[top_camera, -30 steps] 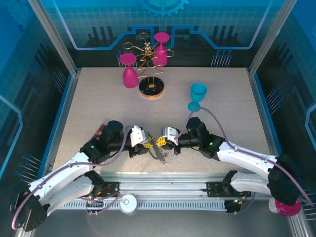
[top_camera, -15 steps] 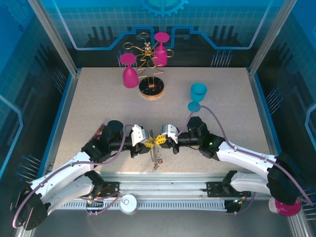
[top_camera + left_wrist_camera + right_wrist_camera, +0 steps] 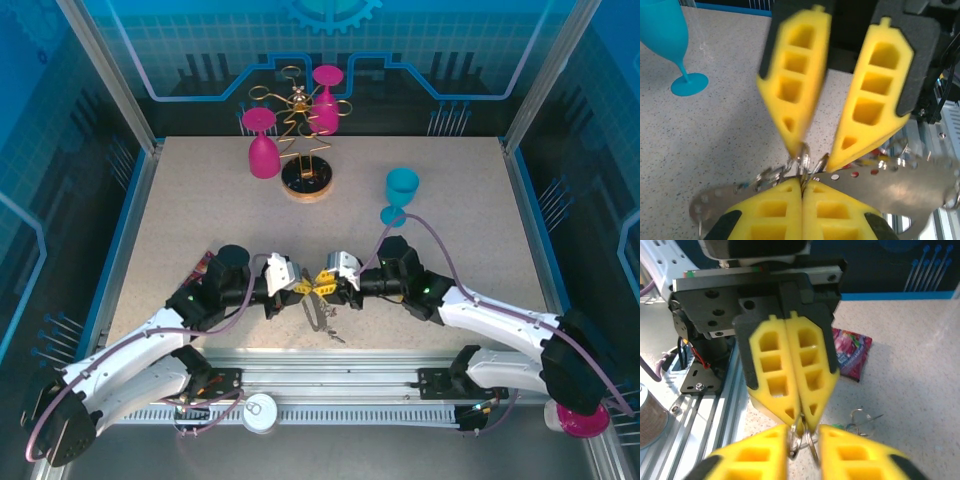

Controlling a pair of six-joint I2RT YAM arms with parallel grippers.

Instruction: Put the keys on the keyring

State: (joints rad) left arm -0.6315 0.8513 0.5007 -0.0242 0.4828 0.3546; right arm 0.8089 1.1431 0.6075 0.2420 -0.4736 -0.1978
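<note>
Pinching keyring [image 3: 920, 181] near table [image 3: 450, 180] front edge, L gripper [image 3: 801, 184] clenched; R gripper [image 3: 804, 435] released, open room beyond.

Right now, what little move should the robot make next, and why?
Probably ease the right pincer back a little. Its jaws stand apart, while the left pincer is shut on the small ring of the keyring, so the left one seems to carry it alone.
</note>
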